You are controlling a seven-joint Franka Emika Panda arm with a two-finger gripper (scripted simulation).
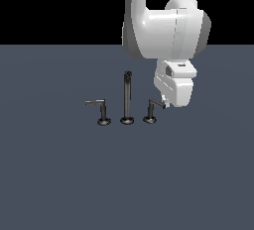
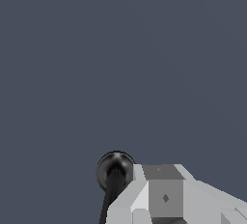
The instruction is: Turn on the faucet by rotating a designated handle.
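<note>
The faucet is a dark grey three-piece set on the flat floor, with a tall thin spout post (image 1: 127,97) in the middle. The designated handle (image 1: 153,109) is the short L-shaped lever at the exterior view's right, its thin arm jutting rightward. The mirror-image lever (image 1: 100,110) stands at the left. My gripper (image 1: 165,104) hangs at the tip of the designated handle's arm, touching or almost touching it. In the wrist view the handle's round base (image 2: 115,169) and arm lie right beside my grey fingers (image 2: 161,191). The frames do not show how the jaws stand.
The grey floor (image 1: 59,174) stretches flat all around the faucet. The white arm (image 1: 163,26) rises above and behind the handle at the exterior view's right.
</note>
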